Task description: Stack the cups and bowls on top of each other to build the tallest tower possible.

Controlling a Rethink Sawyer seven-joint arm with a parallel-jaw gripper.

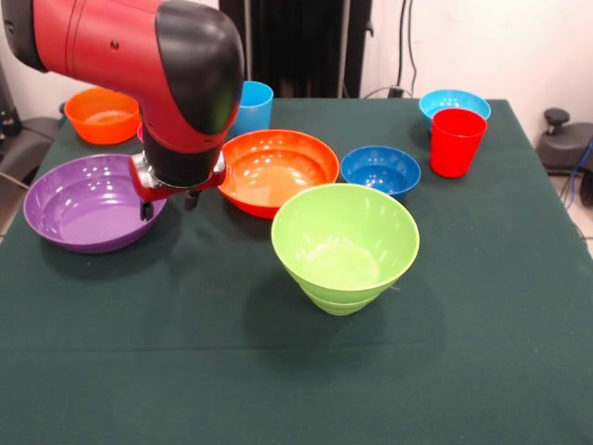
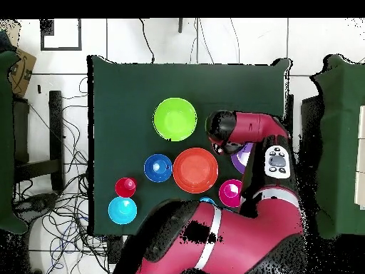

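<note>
My gripper (image 1: 168, 204) hangs open and empty over the right rim of the large purple bowl (image 1: 83, 204), which the arm mostly hides from above (image 2: 244, 158). Right of it sits the large orange bowl (image 1: 278, 170) (image 2: 194, 170). A lime green bowl (image 1: 345, 243) (image 2: 175, 119) stands nearest the camera; rings low on its wall suggest a nested second one, but I cannot tell. The dark blue bowl (image 1: 380, 170), red cup (image 1: 456, 141), light blue bowl (image 1: 454, 102), light blue cup (image 1: 254, 107) and small orange bowl (image 1: 104, 115) stand singly. A magenta bowl (image 2: 230, 193) shows from above.
Everything rests on a dark green tablecloth (image 1: 296, 371). The arm's thick red and black wrist (image 1: 185, 74) blocks the far left middle of the table. Cables lie on the floor (image 2: 57, 214) beside the table.
</note>
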